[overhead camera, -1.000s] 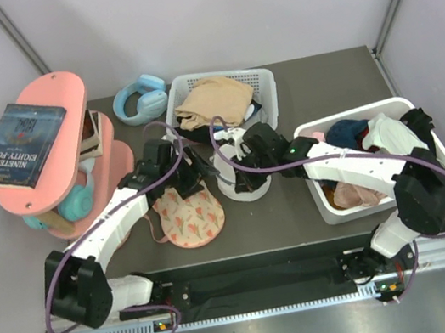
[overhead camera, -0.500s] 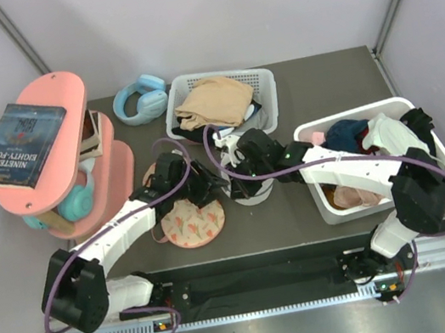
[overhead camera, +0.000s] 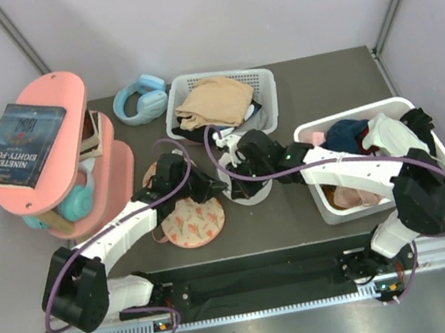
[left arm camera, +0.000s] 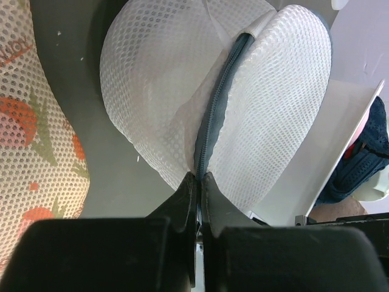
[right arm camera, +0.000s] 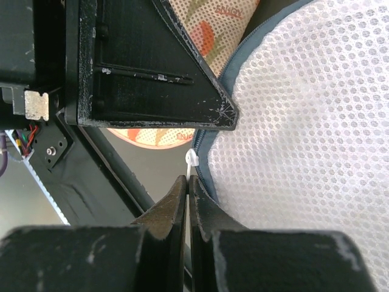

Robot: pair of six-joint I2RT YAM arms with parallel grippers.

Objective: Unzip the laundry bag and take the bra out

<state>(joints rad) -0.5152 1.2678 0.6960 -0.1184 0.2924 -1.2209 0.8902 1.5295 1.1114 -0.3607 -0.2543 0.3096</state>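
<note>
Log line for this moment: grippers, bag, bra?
left gripper: shut on laundry bag | right gripper: shut on zip pull | zip: looks closed | bra: not in sight

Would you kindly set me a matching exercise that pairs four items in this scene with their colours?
Things:
1. laundry bag
2. bag lying on the table
3. headphones
4. book

Colours:
a. dark blue cover
b. white mesh with a grey zip
c. light blue
d. peach with red flowers

Pairs: 1-b, 2-d, 3-c, 4-a.
</note>
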